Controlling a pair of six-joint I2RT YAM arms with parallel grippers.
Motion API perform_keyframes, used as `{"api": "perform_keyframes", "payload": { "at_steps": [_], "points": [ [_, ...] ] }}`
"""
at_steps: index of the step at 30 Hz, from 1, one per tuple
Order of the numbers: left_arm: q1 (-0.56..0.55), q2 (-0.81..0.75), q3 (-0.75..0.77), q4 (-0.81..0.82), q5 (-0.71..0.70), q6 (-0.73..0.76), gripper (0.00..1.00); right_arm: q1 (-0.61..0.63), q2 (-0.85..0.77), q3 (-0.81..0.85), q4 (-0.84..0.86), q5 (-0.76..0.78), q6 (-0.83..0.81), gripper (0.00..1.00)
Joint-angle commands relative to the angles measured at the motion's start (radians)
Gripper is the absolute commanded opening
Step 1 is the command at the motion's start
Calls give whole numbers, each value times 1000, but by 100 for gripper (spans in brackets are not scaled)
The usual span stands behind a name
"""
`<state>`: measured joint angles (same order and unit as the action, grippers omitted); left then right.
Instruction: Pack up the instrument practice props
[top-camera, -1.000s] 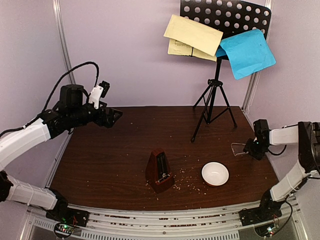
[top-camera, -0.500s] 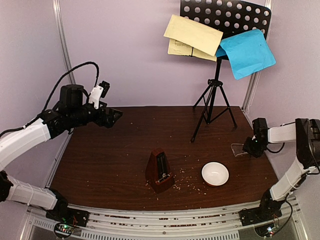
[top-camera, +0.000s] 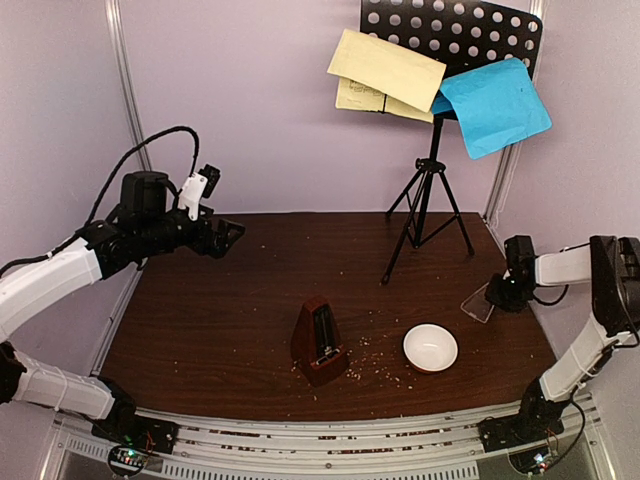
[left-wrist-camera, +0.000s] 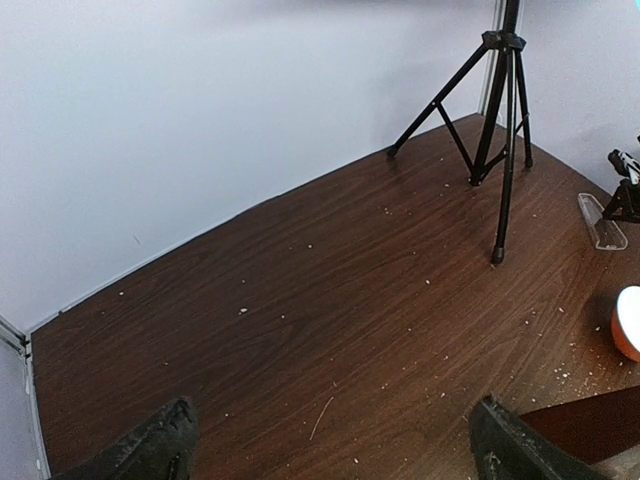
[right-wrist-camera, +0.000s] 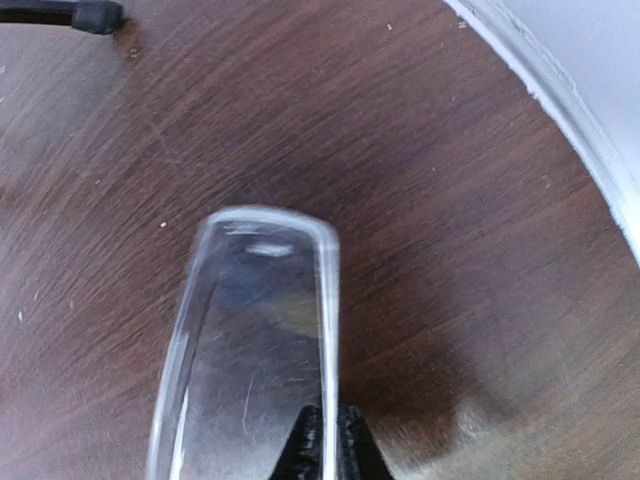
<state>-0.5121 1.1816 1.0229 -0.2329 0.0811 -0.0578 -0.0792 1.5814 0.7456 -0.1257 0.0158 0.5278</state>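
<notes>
Dark wooden table (top-camera: 200, 330): at lower centre we see the metronome (top-camera: 320, 343) upright, near a bowl (top-camera: 430, 347). Mid-right, our right gripper (right-wrist-camera: 325, 438) pinches the clear cover (top-camera: 478, 304). Left gripper (top-camera: 229, 235) gapes wide, mid-left. Top right, the music stand (top-camera: 432, 190) bears yellow sheets (top-camera: 385, 72) and a blue sheet (top-camera: 495, 105).

Dark wood-grain table (top-camera: 200, 300), boxed in by pale lilac walls (top-camera: 270, 120) at rear & both sides. Silver metal posts (top-camera: 125, 90) in rear corners; ribbed alu. rail (top-camera: 320, 440) along near edge. Lit softly, evenly; faint sheen on wood.
</notes>
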Motion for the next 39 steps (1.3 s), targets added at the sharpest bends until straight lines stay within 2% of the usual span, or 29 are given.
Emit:
{"api": "perform_keyframes", "payload": {
  "at_steps": [1,8,14,20,24,25,28,32,35,39],
  "points": [
    [6,-21,-10,47,-18,16,98,-4,-77,-28,-30,28,7,2],
    [6,-23,-11,46,-25,19,98,-4,-191,-29,-100,20,1,0],
    [6,-27,-20,45,-86,32,98,19,-390,-17,-200,-156,28,0],
    [6,-27,-37,51,-149,65,92,193,-621,-8,-316,-133,120,0],
    [-11,-4,-27,33,-201,81,86,346,-739,-51,-294,-81,251,0],
    [-37,0,-12,13,-235,75,85,384,-758,-70,-275,-73,285,0],
    [-215,-17,5,7,-360,29,85,521,-793,-133,-216,-25,415,0],
    [-431,-6,1,48,-426,-150,84,716,-799,-171,-133,102,529,0],
    [-614,34,18,109,-515,-224,83,850,-749,-135,-120,183,554,0],
    [-790,134,112,137,-629,-249,83,954,-661,-64,-132,257,554,0]
  ]
}}
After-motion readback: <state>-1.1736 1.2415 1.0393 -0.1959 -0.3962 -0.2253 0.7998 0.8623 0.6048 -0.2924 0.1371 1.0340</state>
